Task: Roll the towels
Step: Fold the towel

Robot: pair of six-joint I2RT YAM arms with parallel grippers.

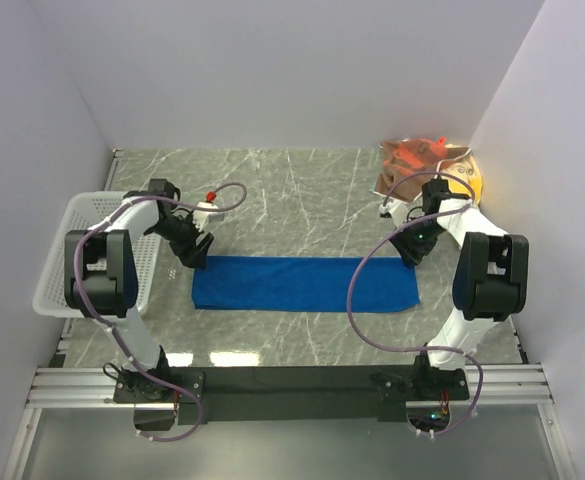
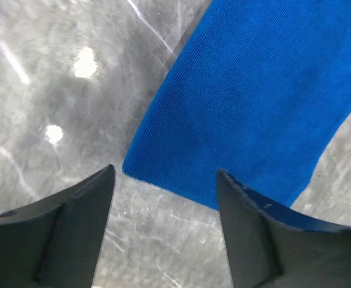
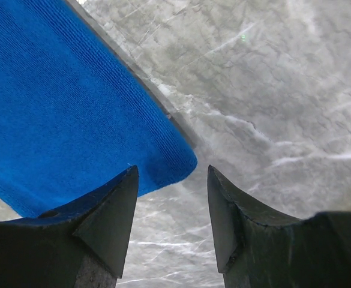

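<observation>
A royal blue towel lies flat and spread lengthwise on the marble table. My left gripper is open just above its far left corner; in the left wrist view the corner of the blue towel lies between and beyond my open left gripper. My right gripper is open above the far right corner; the right wrist view shows the towel's corner by my open right gripper. A brown-and-orange patterned towel lies crumpled at the back right over a yellow towel.
A white mesh basket stands at the left edge, beside the left arm. A small white camera with a red top is fixed to the left gripper. Walls close in at the left, back and right.
</observation>
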